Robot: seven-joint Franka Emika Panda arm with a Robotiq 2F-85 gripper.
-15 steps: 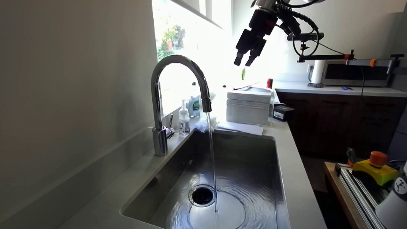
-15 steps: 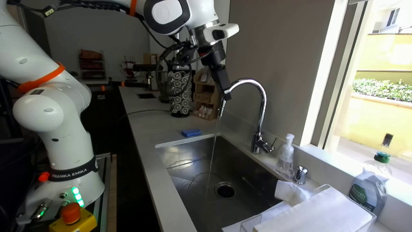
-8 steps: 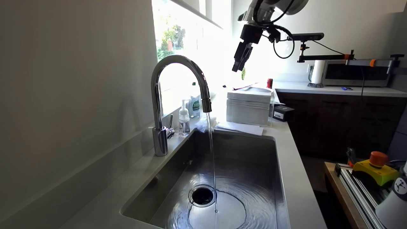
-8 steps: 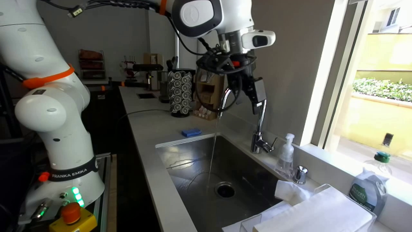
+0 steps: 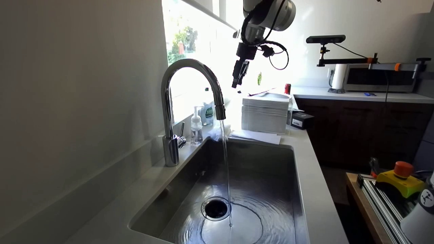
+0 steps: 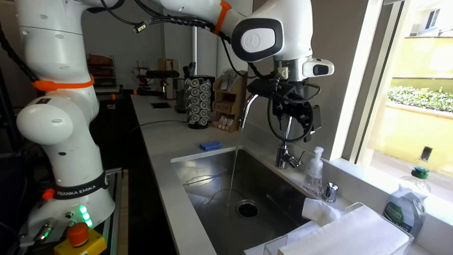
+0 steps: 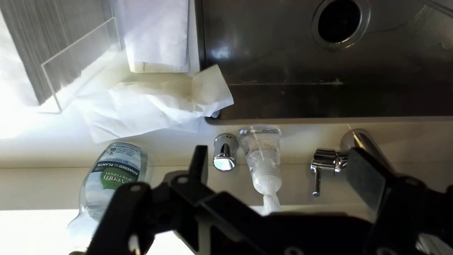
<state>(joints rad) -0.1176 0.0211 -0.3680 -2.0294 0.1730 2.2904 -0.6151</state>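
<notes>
The gripper (image 7: 281, 159) is hanging in the air near the window (image 6: 417, 106), fingers (image 7: 199, 163) slanting downward and standing spread wide apart. In the wrist view a clear pump soap dispenser (image 7: 264, 161) is showing in the gap between the fingers, sitting beyond the tips and apart from them. The dispenser is standing upright on the counter (image 6: 159, 132) along the back edge of the stainless-steel sink (image 5: 264, 159), sitting between a chrome cap (image 7: 224, 148), just beside it, and the faucet (image 5: 167, 112) with its lever handle (image 7: 317, 183).

Water (image 5: 227, 169) is running from the faucet and landing just beside the drain (image 5: 215, 208). A crumpled paper towel (image 7: 152, 109) is lying over the sink's corner, and folded paper towels (image 7: 157, 35) are lying next to it. A stack of paper towels (image 5: 266, 115) is standing in a clear holder (image 7: 83, 51); a black box (image 5: 301, 120) is resting near that stack. A red can (image 5: 287, 88) is standing well beyond the stack. A Seventh Generation bottle (image 7: 120, 170) is standing near the window, past the chrome cap.

In an exterior view a blue sponge (image 6: 210, 145) is lying on the counter at the sink's opposite end; farther back, a coffee-pod carousel (image 6: 198, 102) is standing beside a wooden organizer (image 6: 228, 106).
</notes>
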